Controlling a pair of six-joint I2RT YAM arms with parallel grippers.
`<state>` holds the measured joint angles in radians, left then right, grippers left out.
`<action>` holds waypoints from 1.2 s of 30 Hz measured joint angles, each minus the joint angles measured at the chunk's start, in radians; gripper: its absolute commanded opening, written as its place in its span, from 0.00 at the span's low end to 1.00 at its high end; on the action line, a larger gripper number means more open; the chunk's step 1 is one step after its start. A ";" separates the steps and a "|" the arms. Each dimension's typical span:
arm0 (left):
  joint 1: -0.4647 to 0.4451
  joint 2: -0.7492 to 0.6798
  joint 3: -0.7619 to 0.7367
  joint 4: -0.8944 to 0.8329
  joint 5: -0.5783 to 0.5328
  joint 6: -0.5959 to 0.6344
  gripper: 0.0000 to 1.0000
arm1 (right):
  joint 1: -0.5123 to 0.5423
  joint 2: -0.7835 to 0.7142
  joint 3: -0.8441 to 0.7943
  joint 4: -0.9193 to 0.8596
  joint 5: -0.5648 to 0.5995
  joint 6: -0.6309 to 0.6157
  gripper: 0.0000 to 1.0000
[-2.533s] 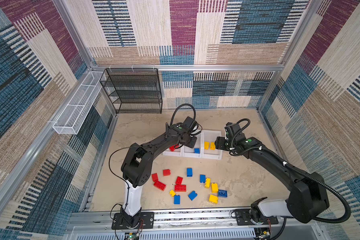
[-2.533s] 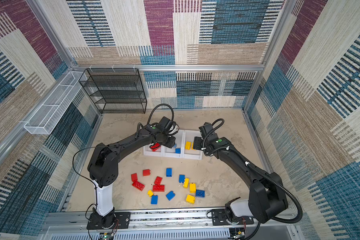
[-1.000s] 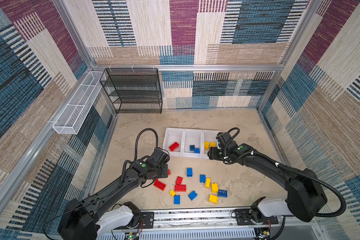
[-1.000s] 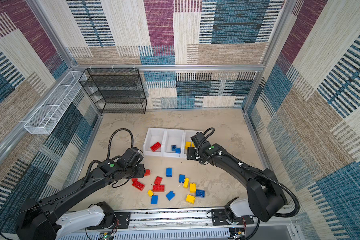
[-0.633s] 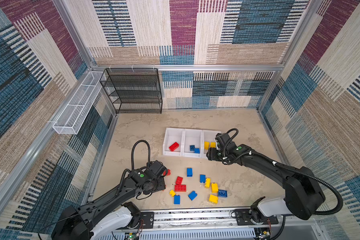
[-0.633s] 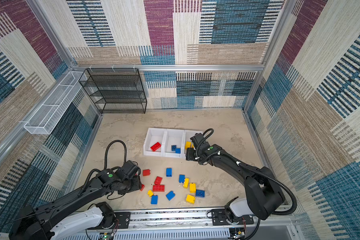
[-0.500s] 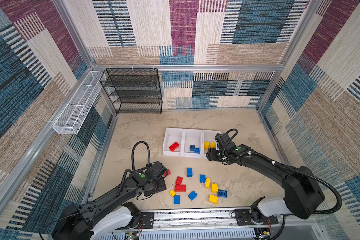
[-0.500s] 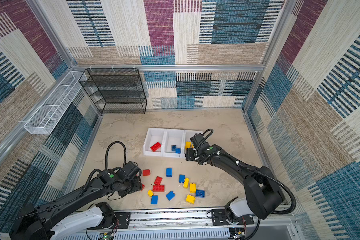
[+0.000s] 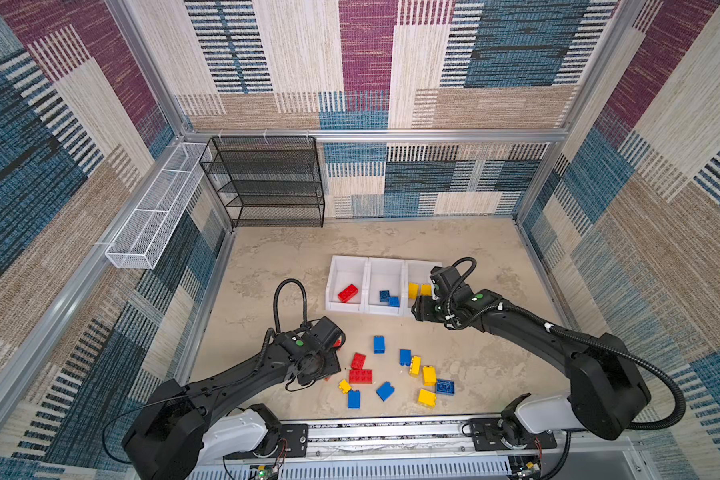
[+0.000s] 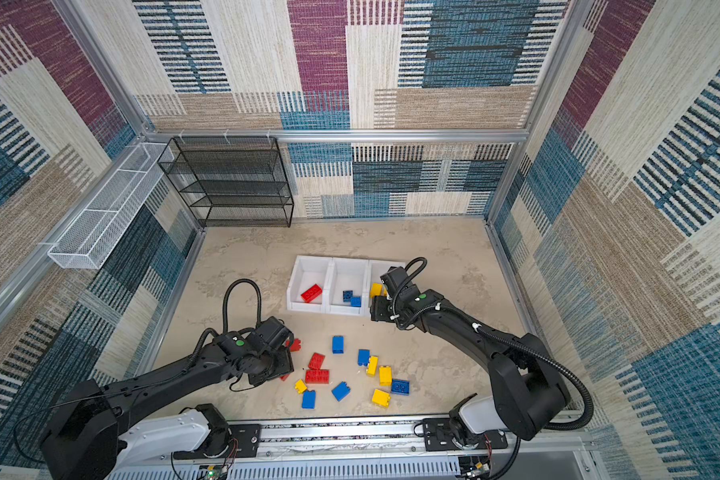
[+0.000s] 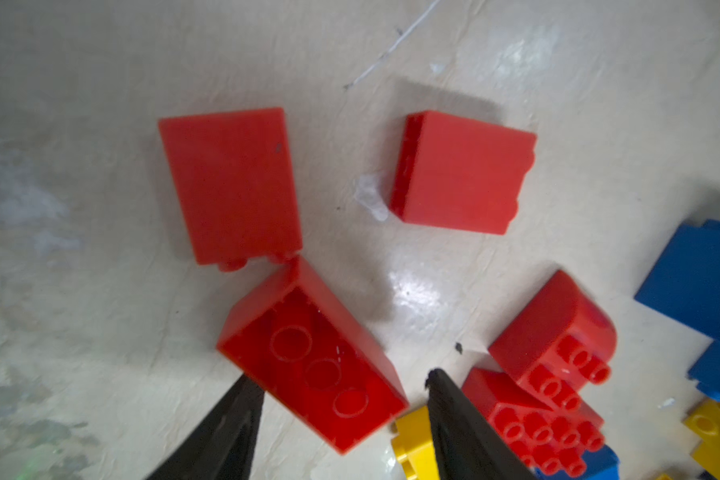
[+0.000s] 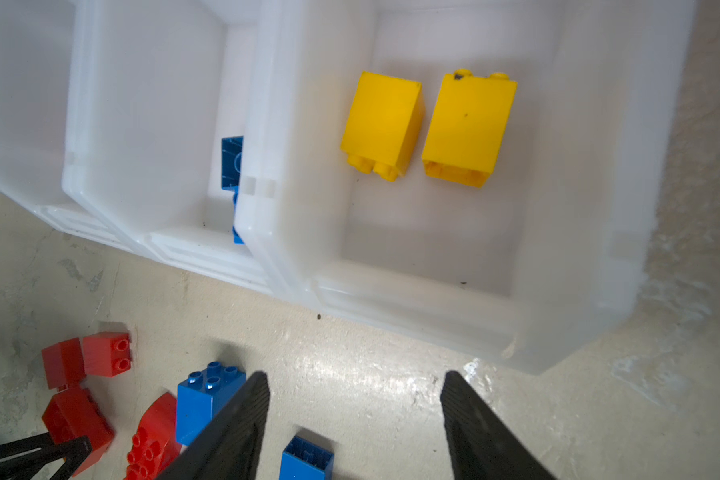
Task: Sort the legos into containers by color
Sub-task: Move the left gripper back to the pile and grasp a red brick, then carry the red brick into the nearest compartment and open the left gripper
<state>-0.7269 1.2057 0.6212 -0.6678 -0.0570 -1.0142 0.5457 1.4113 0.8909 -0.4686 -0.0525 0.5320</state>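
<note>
The left tool (image 11: 339, 377) stands open astride an upturned red brick (image 11: 312, 353) at the left of the loose legos (image 9: 385, 390) near the bench's (image 9: 275, 257) front edge, so a red pick is in hand. Next its jaws must close across the brick's long sides and carry it to the containers' (image 9: 345, 266) left bin. The right tool (image 12: 355, 374), open and empty, hovers just before the bin holding 2 yellow bricks (image 12: 383, 124), and probably needs another yellow.

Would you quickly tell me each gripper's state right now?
Left gripper: open, straddling a red brick.
Right gripper: open, empty.
</note>
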 measured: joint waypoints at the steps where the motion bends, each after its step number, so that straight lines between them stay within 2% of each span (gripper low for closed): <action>1: 0.000 0.017 0.010 0.001 -0.002 0.010 0.64 | 0.000 0.000 0.000 0.000 0.000 0.000 0.69; 8: 0.000 0.075 0.042 0.000 -0.021 0.056 0.57 | 0.000 -0.009 -0.016 0.000 -0.001 0.004 0.68; 14: 0.000 0.095 0.038 0.004 -0.032 0.087 0.37 | 0.000 -0.010 -0.019 0.000 -0.007 0.009 0.68; 16: 0.000 0.103 0.039 0.006 -0.036 0.094 0.33 | 0.000 -0.010 -0.018 0.000 -0.007 0.009 0.68; 24: 0.000 0.088 0.078 -0.013 -0.041 0.114 0.33 | 0.000 -0.011 -0.014 -0.002 -0.007 0.009 0.68; 29: 0.015 0.064 0.259 -0.027 -0.064 0.203 0.35 | 0.000 -0.022 -0.006 -0.007 -0.003 0.009 0.68; 33: 0.085 0.119 0.388 -0.002 -0.074 0.315 0.35 | 0.000 -0.021 0.002 -0.014 0.003 0.009 0.68; 36: 0.151 0.227 0.479 0.013 -0.067 0.395 0.36 | 0.000 -0.020 0.009 -0.015 0.003 0.009 0.68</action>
<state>-0.5758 1.4322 1.1000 -0.6548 -0.1242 -0.6193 0.5457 1.3911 0.8997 -0.4839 -0.0490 0.5407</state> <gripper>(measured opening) 0.357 0.678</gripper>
